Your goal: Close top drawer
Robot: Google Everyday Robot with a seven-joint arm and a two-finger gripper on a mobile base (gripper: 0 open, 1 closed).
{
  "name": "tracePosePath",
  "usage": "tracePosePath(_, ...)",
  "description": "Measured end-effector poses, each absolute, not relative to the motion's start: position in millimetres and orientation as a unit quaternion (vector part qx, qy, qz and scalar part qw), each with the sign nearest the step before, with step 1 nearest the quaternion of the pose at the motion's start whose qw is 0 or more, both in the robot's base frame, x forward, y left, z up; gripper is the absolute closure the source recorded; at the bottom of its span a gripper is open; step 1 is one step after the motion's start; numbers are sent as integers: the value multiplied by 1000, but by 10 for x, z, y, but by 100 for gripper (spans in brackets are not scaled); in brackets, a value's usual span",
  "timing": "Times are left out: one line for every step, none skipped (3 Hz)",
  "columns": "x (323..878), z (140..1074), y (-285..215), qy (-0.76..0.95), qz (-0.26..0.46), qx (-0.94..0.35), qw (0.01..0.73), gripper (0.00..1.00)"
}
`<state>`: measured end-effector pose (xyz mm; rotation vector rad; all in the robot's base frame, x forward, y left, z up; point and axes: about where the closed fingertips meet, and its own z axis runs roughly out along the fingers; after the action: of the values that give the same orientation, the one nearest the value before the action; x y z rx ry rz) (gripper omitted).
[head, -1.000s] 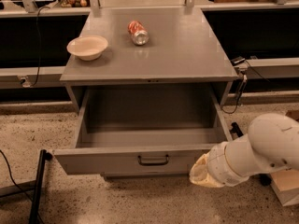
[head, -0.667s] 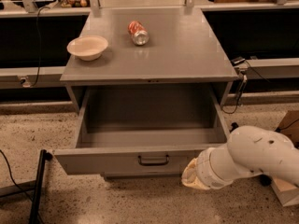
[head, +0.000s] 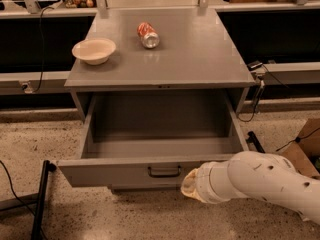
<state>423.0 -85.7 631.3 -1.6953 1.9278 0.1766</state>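
Observation:
The top drawer [head: 125, 173] of the grey cabinet is pulled far out and is empty inside. Its flat front panel carries a dark loop handle [head: 164, 171] at the centre. My white arm reaches in from the lower right. My gripper [head: 190, 185] is at the arm's tan end, right up against the drawer front, just right of the handle and level with the panel's lower edge.
On the cabinet top [head: 200, 59] sit a cream bowl [head: 94, 50] at the left and a red soda can [head: 148, 35] lying on its side. A black stand leg [head: 41, 199] is on the floor at the left. A cardboard box [head: 305, 144] and cables lie at the right.
My arm has moved left along the drawer front, bringing the gripper closer to the handle. The drawer has not visibly moved.

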Motion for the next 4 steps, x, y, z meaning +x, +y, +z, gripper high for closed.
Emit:
tracePosePath(4257,6204,-924,707,33,-658,255,100)
tracePosePath(4441,6202,-946,687,-2,-681,253,100)
tracePosePath(4720,6303,-948,666,-31,-697,262,100)
tracePosePath(5076,6499,-975,646,-50,-708,280,100)
